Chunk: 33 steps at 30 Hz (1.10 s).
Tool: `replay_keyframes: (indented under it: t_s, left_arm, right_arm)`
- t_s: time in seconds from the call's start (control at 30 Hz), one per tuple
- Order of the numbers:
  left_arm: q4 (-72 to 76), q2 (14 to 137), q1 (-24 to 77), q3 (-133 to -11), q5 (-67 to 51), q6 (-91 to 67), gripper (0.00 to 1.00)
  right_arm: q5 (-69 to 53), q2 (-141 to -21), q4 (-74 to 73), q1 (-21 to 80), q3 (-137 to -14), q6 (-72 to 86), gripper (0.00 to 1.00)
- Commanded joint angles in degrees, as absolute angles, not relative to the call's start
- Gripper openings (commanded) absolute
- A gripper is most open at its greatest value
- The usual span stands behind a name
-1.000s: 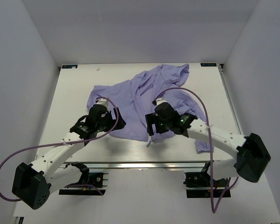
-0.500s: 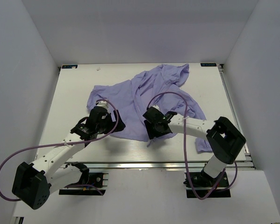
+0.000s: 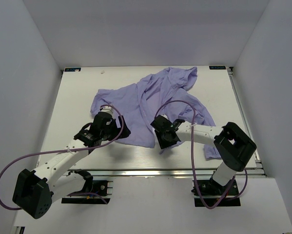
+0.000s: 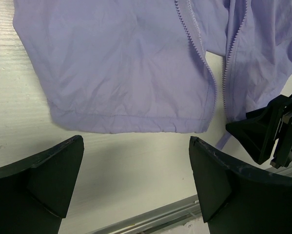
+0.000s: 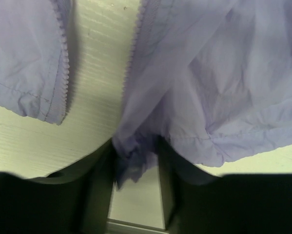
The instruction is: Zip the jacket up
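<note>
A lavender jacket (image 3: 150, 105) lies rumpled and face up across the middle and far part of a white surface (image 3: 77, 107), seen from above. Its front hangs open. The zipper (image 4: 199, 53) is undone, and its two toothed edges run side by side with a strip of bare surface showing between them near the hem (image 4: 131, 126).

The left claw (image 3: 120, 130) is spread wide, with nothing between its fingers. It hovers just beside the near hem of the panel on the left arm's side, not touching the fabric.

The right claw (image 5: 133, 170) is closing around a bunched fold of the other panel's bottom corner, close beside that panel's zipper edge. The cloth puckers between the fingers. Both claws sit near each other at the jacket's near edge.
</note>
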<state>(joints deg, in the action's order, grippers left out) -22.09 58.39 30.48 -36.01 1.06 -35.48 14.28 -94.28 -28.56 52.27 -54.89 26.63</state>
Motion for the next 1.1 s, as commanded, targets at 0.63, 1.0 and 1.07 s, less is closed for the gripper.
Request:
replay_keyframes:
  t_s: [0.63,1.0,1.07]
  left_arm:
    - [-20.0,58.9,30.6,-35.7,0.1,-35.5,0.98]
    - [-20.0,59.4,30.6,-35.9,0.1,-35.6,0.98]
    - [-20.1,59.4,30.6,-35.9,0.1,-35.6,0.98]
  right_arm:
    - [12.4,-86.4,-25.6,52.6,-55.5,28.5,0.74]
    - [16.7,-91.6,-27.8,52.6,-57.0,28.8,0.49]
    - [16.6,-92.2,-27.9,52.6,-57.2,28.6,0.44]
